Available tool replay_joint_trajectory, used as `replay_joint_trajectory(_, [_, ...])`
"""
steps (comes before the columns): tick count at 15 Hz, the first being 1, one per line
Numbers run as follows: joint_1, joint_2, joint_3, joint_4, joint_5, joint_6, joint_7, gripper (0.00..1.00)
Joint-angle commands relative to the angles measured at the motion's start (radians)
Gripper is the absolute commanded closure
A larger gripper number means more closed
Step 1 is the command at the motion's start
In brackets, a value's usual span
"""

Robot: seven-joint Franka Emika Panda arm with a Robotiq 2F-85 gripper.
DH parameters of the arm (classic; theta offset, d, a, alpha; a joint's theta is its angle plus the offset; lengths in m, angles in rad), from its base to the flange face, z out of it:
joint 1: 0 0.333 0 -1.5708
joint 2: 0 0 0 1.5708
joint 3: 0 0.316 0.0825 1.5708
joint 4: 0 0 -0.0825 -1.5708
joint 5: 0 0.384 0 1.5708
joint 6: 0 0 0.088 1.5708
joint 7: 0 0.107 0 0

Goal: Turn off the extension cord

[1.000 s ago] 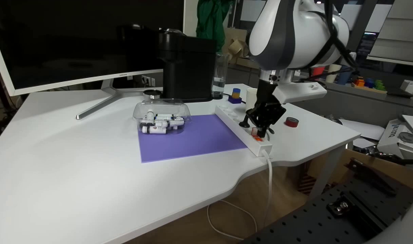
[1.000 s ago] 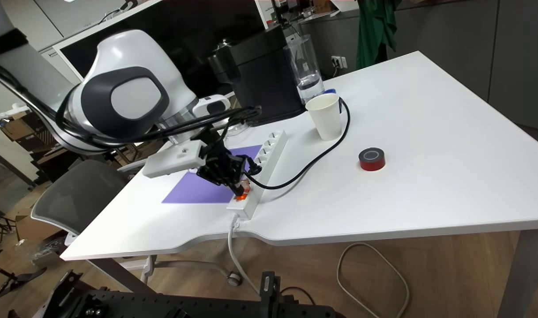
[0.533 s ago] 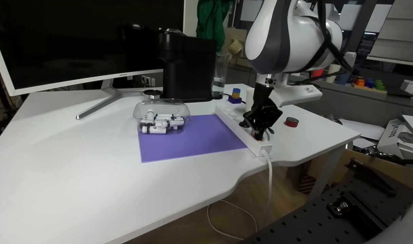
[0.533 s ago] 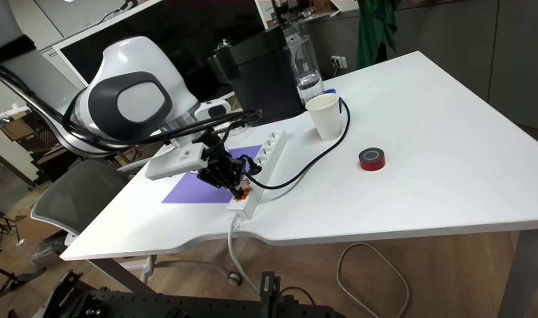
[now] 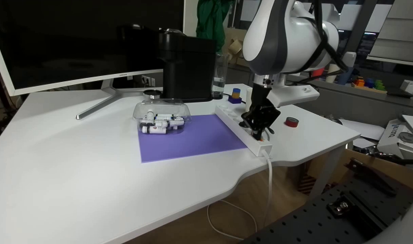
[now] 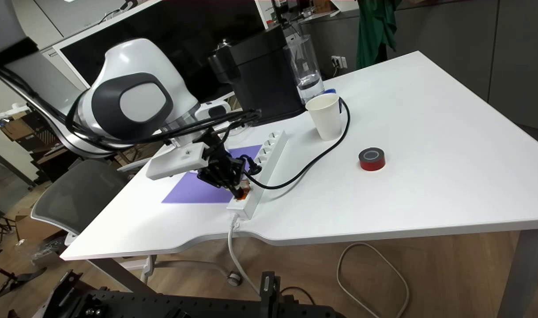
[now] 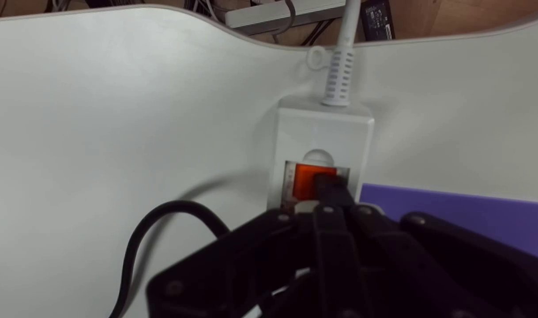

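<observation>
White extension cord, flat on the table, orange switch, partly covered, near its cable

a white table is carrying a purple sheet, and a white extension cord is lying along the sheet's edge. a clear box is resting at a corner of the sheet. a black machine is standing just beside a clear cylinder, near a monitor stand. a black cable is curving past a paper cup, and a red tape roll is lying apart.
</observation>
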Motion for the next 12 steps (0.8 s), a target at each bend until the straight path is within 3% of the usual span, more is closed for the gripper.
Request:
replay_joint_trajectory(1, [0.049, -0.035, -0.050, 0.000, -0.021, -0.027, 0.052, 1.00])
replay_joint_trajectory(5, [0.140, -0.153, -0.169, -0.048, -0.083, -0.052, 0.117, 1.00])
replay_joint_trajectory(7, [0.152, -0.227, -0.198, -0.066, -0.136, -0.106, 0.164, 1.00])
replay_joint_trajectory(8, [0.140, -0.271, -0.192, -0.071, -0.161, -0.153, 0.189, 0.74])
replay_joint_trajectory(9, [0.116, -0.309, -0.172, -0.074, -0.183, -0.196, 0.213, 0.73])
replay_joint_trajectory(12, [0.048, -0.420, -0.081, -0.091, -0.123, -0.318, 0.179, 0.54])
